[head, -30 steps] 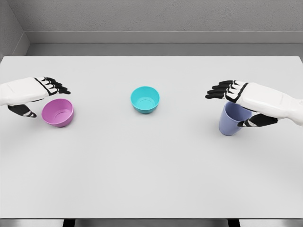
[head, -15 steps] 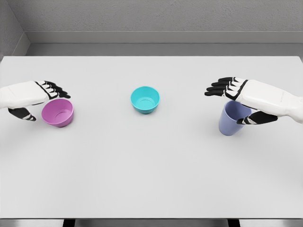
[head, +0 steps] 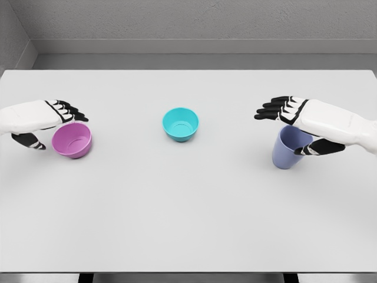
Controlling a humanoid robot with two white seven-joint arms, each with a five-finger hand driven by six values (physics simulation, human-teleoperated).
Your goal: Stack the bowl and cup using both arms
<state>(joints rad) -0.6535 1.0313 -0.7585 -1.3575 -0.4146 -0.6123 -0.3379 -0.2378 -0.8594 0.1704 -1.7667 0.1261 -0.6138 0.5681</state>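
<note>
Teal bowl [head: 180, 124] upright near the middle of the white counter [head: 188, 212], well apart from both hands. Pink bowl [head: 72, 140] at the left, upright. Left hand [head: 41, 121] spans its far-left rim, fingers [head: 70, 109] extended over the top, thumb low beside the wall; grip not closed. Purple cup [head: 288, 147] upright at the right. Right hand [head: 297, 124] over its rim, fingers close together, thumb alongside the cup's wall.

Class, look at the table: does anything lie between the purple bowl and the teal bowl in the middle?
Nothing visible does. Bare table separates the purple bowl from the teal bowl; the blue cup stands on the far side.
</note>
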